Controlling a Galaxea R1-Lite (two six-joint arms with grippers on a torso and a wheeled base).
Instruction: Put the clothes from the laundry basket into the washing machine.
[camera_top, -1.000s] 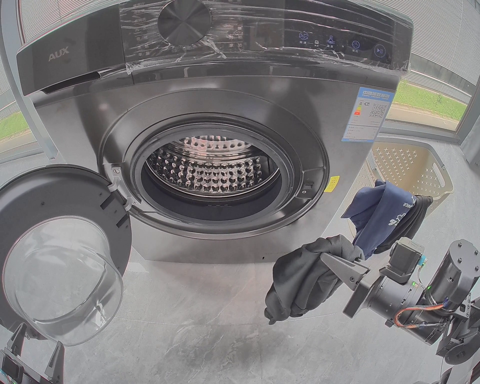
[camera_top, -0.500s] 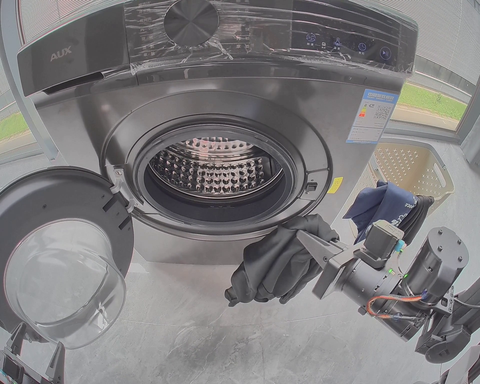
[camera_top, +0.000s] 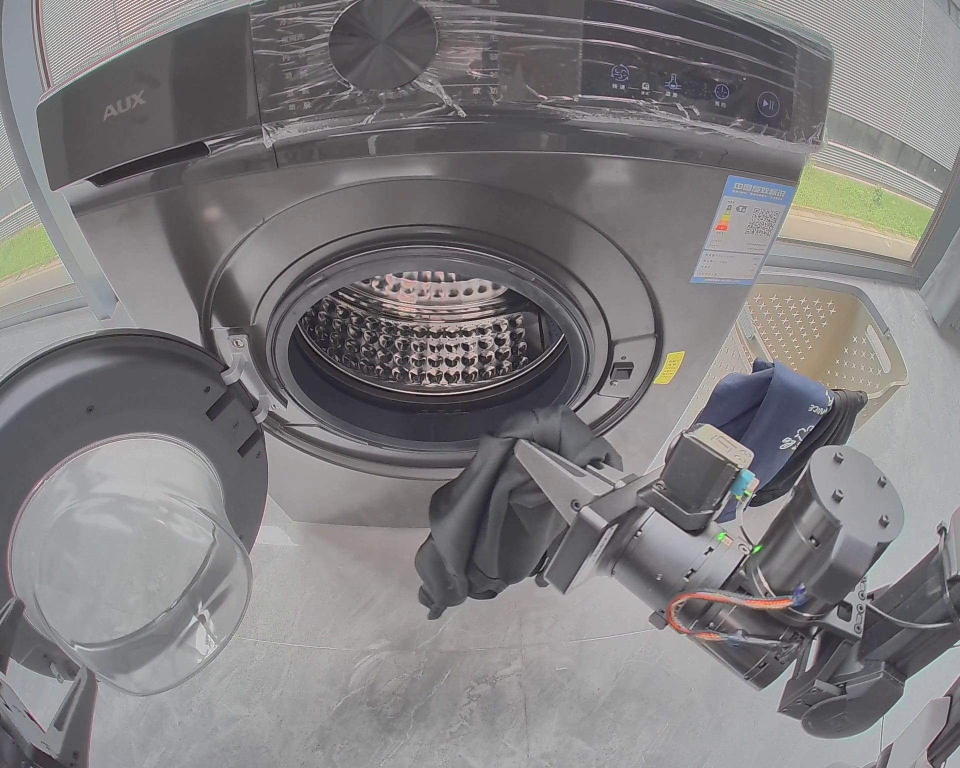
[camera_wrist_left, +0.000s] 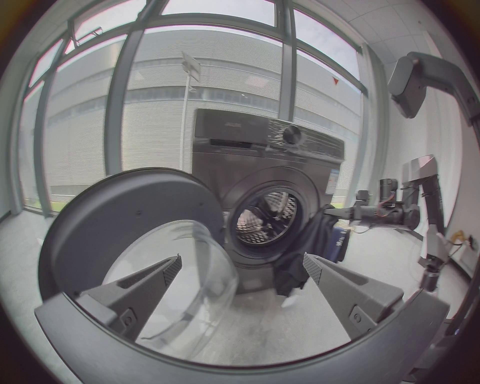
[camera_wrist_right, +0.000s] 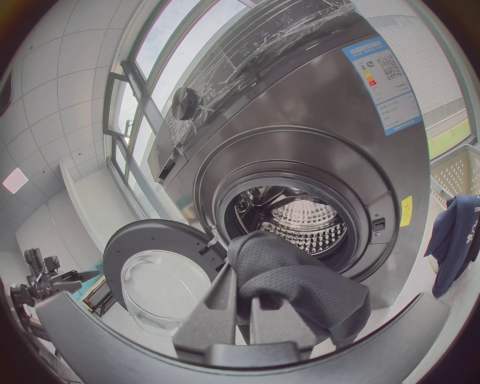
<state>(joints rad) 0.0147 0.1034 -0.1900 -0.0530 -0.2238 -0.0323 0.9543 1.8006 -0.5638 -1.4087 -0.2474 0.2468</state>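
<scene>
Head view: the washer (camera_top: 640, 230) is seen with its door (camera_top: 120, 400) swung fully open to the left. The drum (camera_top: 420, 340) looks empty; no cloth is seen inside. The right gripper (camera_top: 530, 460) is closed on a dark garment (camera_top: 480, 510), held just in front of the lower right rim of the opening. The garment hangs below that rim, clear of the floor (camera_top: 350, 680), and is not yet inside. The basket (camera_top: 830, 330) stands on the floor at the washer's right side. A blue garment (camera_top: 770, 420) is draped over its near rim, with another dark piece (camera_top: 838, 425) under it.

Left wrist view: the left gripper (camera_wrist_left: 241, 260) is open and holds nothing, low and near the door (camera_wrist_left: 125, 210). The dark garment (camera_wrist_left: 305, 245) is seen hanging at the opening's right edge.

Right wrist view: the jaws of the right gripper (camera_wrist_right: 242, 295) are pinched on a fold of the dark garment (camera_wrist_right: 300, 285), bunched over the fingers. The drum (camera_wrist_right: 295, 220) is seen right behind it, bare metal only. The blue garment (camera_wrist_right: 455, 235) hangs off the basket (camera_wrist_right: 455, 175) rim.

Progress, as judged: nothing is loaded yet. The first garment is at the opening and has to be pushed in and released. At least the two pieces at the basket are left. The basket's bottom cannot be seen, so more may be there.
</scene>
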